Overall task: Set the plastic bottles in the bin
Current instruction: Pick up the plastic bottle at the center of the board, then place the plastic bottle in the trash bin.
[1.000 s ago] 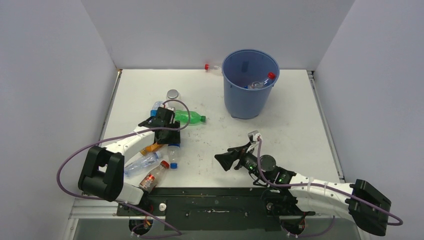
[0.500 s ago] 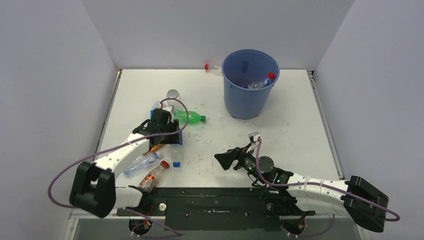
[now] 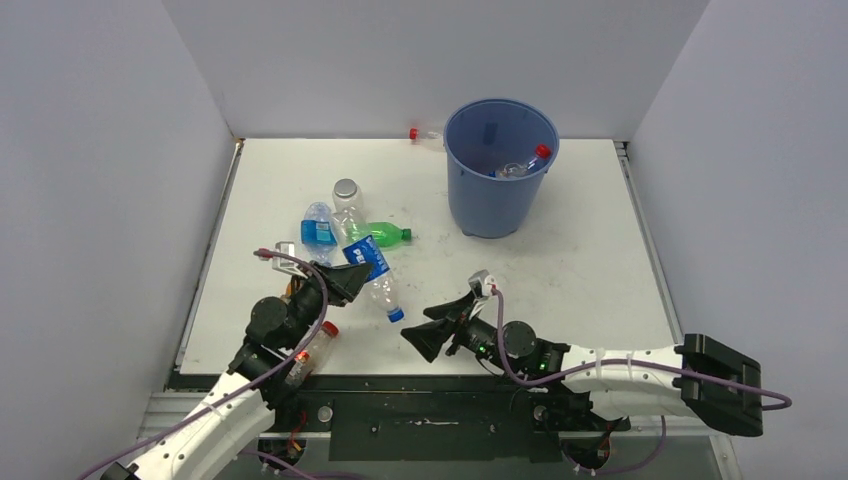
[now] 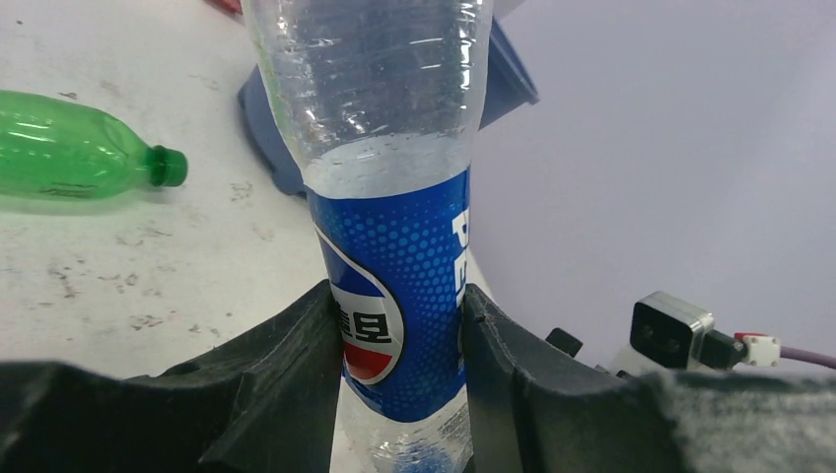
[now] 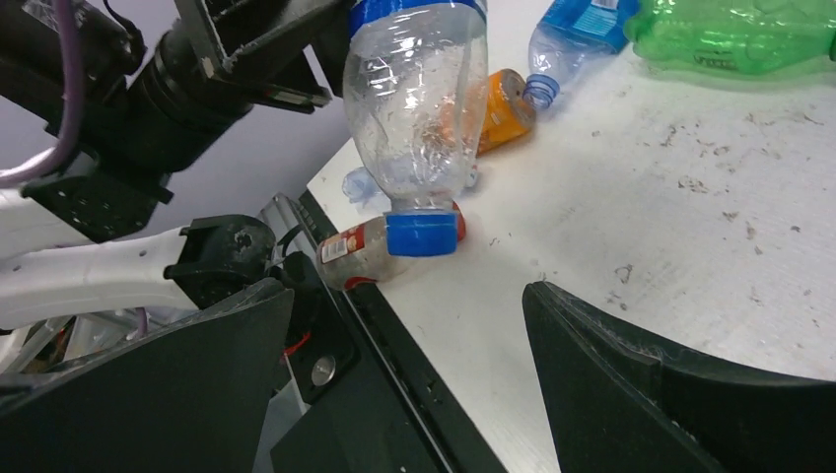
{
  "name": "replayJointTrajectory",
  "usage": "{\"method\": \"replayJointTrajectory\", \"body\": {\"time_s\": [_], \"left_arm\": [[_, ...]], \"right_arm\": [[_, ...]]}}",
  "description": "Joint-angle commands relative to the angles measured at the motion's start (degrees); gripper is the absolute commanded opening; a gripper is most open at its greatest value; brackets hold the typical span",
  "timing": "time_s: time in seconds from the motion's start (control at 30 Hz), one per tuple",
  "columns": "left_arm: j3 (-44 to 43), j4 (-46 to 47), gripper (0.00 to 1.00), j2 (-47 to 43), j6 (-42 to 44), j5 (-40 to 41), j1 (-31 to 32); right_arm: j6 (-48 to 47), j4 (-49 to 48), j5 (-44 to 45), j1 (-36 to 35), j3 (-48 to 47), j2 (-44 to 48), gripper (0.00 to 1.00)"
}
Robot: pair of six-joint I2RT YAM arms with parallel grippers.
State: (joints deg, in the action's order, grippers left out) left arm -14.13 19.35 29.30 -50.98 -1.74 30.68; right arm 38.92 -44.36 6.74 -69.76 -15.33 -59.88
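Left jaws pinching Pepsi bottle [image 4: 394, 266], right jaws wide apart, empty

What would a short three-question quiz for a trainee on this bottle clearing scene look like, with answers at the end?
1. True or false: the left gripper is clamped on the Pepsi-labelled bottle at its blue label.
2. What colour is the cap of the clear bottle lying in the bin? A white, B red, C blue.
3. Fill the gap: the right gripper holds nothing, and its jaws stand ____.

Key: 1 true; 2 B; 3 open.
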Motion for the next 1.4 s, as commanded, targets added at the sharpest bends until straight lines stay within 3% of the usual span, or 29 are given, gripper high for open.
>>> {"method": "replayJointTrajectory", "body": {"time_s": [0.0,0.4,0.47,0.6,0.77,0.8,0.83,0.87,0.9,0.93,1.1,1.2,1.37], "left_arm": [[1.8,16.3,0.00,-1.9,-9.4,4.1,2.1],[2.1,18.7,0.00,-1.0,-12.8,3.5,5.2],[2.3,18.6,0.00,-1.2,-12.8,3.6,5.6],[2.2,17.8,0.00,-2.1,-12.7,3.7,6.0],[1.8,15.5,0.00,-3.0,-11.7,3.1,6.1],[1.8,15.3,0.08,-3.1,-11.6,2.9,6.1],[1.6,14.8,0.21,-3.2,-11.1,2.5,6.1],[1.1,14.0,0.53,-3.3,-10.3,2.0,6.1],[0.4,12.6,0.80,-3.6,-9.2,1.8,6.1],[-0.7,9.7,0.99,-4.2,-7.9,1.8,6.0],[-9.6,-8.8,0.96,-11.6,7.2,8.1,6.0],[-17.2,-17.4,0.96,-13.3,26.9,8.1,6.0],[-35.6,-39.0,0.96,-1.6,51.7,2.0,6.0]], "right_arm": [[-2.7,-4.8,5.9,-1.7,-4.2,-2.2,0.90],[-3.5,-3.3,8.3,-1.7,-11.3,-8.1,0.95],[-3.7,-3.3,8.0,-1.7,-11.9,-8.5,0.87],[-4.3,-2.1,6.4,-1.7,-14.0,-9.9,0.58],[-4.8,-3.2,4.5,-1.7,-14.0,-9.8,0.34],[-5.2,-3.3,3.2,-1.7,-14.1,-9.6,0.27],[-5.8,-3.3,2.4,-1.6,-14.2,-9.3,0.17],[-6.0,-2.4,2.1,-1.7,-14.4,-8.9,0.07],[-6.1,-0.8,1.9,-1.7,-14.7,-8.2,0.06],[-6.6,0.8,1.6,-1.7,-14.8,-7.1,0.05],[-9.5,20.4,3.6,-1.5,-17.8,2.4,0.05],[-12.4,39.3,5.7,-0.9,-24.3,8.5,0.05],[-15.0,70.4,8.0,-0.5,-36.2,10.3,0.05]]}}
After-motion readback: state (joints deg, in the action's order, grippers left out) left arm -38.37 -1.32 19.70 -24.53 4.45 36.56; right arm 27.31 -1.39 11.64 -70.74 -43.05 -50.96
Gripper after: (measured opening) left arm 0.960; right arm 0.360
